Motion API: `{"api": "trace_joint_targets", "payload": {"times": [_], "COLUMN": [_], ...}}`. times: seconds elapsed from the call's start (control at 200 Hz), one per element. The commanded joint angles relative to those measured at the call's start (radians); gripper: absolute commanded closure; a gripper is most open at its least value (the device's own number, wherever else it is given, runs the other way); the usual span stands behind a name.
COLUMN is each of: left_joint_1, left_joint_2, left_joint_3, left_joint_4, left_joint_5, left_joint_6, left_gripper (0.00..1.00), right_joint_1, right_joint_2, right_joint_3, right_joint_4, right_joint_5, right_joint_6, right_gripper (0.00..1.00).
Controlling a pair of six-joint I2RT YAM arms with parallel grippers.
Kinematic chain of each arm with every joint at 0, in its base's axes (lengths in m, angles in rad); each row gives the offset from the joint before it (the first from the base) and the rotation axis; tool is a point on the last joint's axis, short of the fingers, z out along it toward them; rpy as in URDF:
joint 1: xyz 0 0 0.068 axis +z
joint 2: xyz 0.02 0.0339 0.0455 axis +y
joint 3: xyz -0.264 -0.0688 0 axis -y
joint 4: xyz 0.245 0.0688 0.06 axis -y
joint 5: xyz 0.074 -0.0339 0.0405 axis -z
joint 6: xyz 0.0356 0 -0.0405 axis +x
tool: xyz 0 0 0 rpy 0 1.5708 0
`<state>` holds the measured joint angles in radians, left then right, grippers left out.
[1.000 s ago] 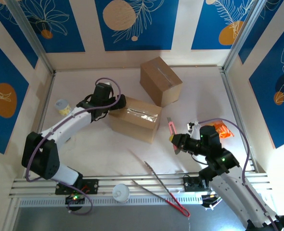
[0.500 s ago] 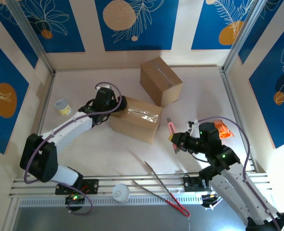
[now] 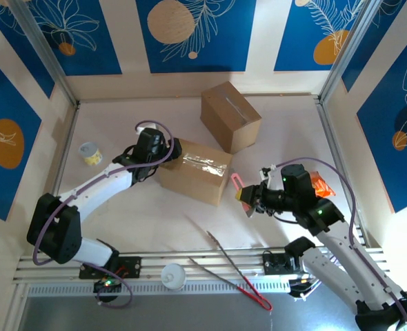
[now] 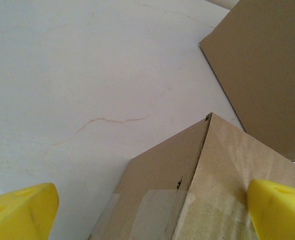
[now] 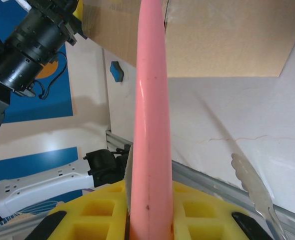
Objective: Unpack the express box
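Box [image 3: 193, 171] lies taped in the middle of the table [image 3: 121, 207]. Left hand [image 3: 167, 149], open, straddles its left corner. Right hand [image 3: 250, 198], clenched on the pink cutter [image 3: 236, 182], has moved left toward the box, probably to slit the tape.

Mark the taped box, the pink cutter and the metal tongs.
taped box [image 3: 190, 160], top view, its top face.
pink cutter [image 5: 150, 125], right wrist view, middle of its handle.
metal tongs [image 5: 250, 182], right wrist view, the serrated arm near its tip.

Two boxes, near box [image 3: 193, 169] and far box [image 3: 231, 116]; two cups, left cup [image 3: 88, 152] and near cup [image 3: 173, 276]; one pink cutter [image 3: 238, 183]; one tongs [image 3: 234, 269]; one orange packet [image 3: 319, 185].
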<state>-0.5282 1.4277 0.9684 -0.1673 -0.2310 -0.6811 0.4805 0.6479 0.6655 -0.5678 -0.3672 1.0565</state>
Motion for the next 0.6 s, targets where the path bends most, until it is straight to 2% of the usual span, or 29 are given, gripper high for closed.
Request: {"api": "trace_joint_targets", "payload": {"times": [0.0,0.29,0.595], "left_joint_1": [-0.018,-0.024,-0.039], "left_joint_2": [0.037,0.036,0.034], "left_joint_3": [-0.081,-0.123,-0.182], "left_joint_4": [-0.222,-0.205,-0.194], "left_joint_5": [-0.008,-0.029,-0.073], "left_joint_6": [0.024,0.012,-0.009], "left_gripper": [0.04,0.05,0.05], "right_joint_1": [0.027,0.086,0.089], "right_joint_2": [0.001,-0.03,-0.075], "right_joint_3": [-0.016,-0.041,-0.037], "right_joint_4": [0.038,0.049,0.0], "right_joint_5": [-0.003,0.132,0.168], "right_joint_6": [0.02,0.02,0.02], "right_gripper": [1.0,1.0,1.0]}}
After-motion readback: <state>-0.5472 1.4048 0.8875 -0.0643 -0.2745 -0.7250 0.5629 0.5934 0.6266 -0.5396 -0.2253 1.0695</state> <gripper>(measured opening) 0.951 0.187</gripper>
